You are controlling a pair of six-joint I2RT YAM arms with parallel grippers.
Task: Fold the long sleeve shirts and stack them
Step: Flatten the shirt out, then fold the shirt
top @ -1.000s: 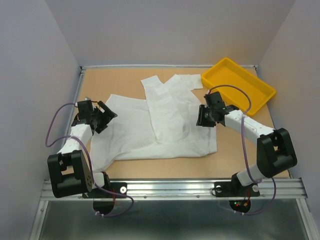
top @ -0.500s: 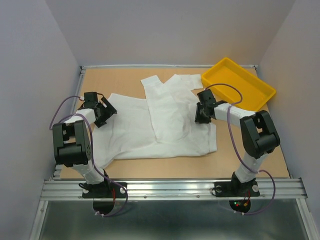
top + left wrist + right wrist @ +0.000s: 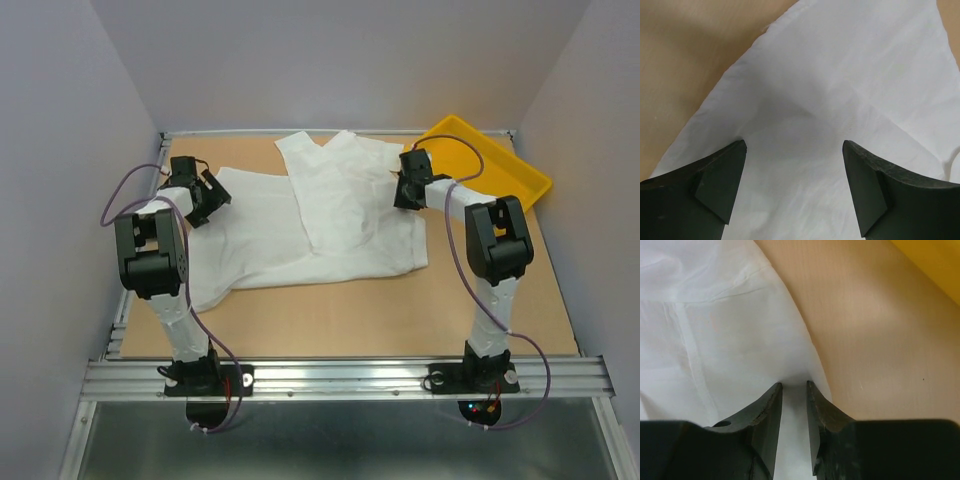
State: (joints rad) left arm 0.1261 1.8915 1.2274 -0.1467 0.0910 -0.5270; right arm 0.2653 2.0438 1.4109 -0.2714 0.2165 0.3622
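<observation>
change: both arms reach farther across the table [image 3: 350, 310] than 1 s ago, and the white long sleeve shirt [image 3: 330, 220] has slid with them toward the far edge.
right gripper [image 3: 405, 190]: has narrowed and is pressing part open on the shirt's right hem, just beside the yellow tray [image 3: 500, 160].
left gripper [image 3: 205, 195]: spread wide, grasping nothing, over the shirt's left edge.
meaning: judged a repositioning drag; no fold made, stacking not begun.
top view only: whole shirt outline; 1 shirt in sight.
right wrist view only: hem [image 3: 715, 340] runs beside near-closed fingertips [image 3: 794, 385].
left wrist view only: flat cloth [image 3: 840, 75] under parted jaws.
</observation>
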